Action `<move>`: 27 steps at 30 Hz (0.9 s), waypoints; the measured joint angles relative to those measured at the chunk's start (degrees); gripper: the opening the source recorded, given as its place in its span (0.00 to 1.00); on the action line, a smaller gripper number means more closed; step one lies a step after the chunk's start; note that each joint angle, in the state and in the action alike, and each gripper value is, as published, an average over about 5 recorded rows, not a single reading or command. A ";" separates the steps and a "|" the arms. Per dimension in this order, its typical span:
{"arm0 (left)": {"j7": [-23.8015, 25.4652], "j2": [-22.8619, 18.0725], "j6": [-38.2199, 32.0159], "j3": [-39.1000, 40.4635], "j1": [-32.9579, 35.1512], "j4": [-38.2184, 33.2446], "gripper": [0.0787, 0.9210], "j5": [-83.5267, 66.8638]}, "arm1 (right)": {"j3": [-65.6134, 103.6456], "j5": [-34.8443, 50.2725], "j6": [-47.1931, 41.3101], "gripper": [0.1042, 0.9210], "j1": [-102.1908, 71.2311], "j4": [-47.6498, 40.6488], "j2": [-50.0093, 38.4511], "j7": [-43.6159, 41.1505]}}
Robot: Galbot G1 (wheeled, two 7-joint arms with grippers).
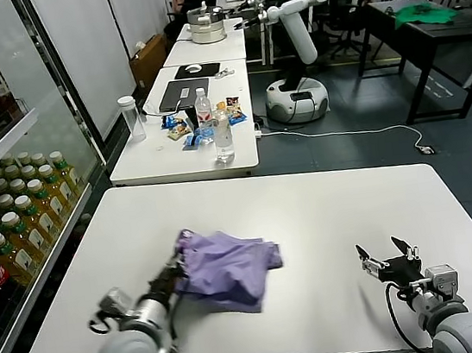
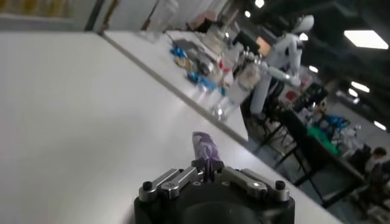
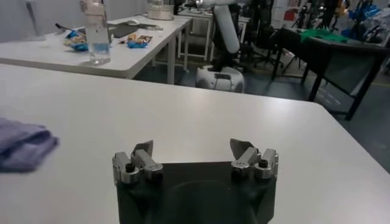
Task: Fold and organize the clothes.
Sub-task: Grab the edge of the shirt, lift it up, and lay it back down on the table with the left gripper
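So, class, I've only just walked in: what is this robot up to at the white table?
The left gripper is shut on an edge of the lavender T-shirt, which lies bunched on the white table, not neatly folded. The right gripper waits open above bare table, apart from the cloth.

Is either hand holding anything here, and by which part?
The left hand pinches the lavender T-shirt by a fold at its left edge; the cloth lies bunched on the table. The right hand is open and empty.
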 measured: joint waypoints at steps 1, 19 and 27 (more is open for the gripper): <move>-0.11 0.91 0.12 -1.40 -0.12 -0.60 0.05 -1.49 | -0.11 -0.01 0.05 0.88 0.14 -0.11 0.12 -0.02; -0.10 3.00 1.35 1.78 -3.38 -8.33 0.05 -2.64 | -0.84 -0.92 0.42 0.88 0.55 -0.33 2.24 -0.14; -0.61 -4.79 1.65 14.37 -6.60 -2.30 0.05 9.61 | -0.43 -1.08 0.61 0.88 0.44 -0.14 2.36 -0.25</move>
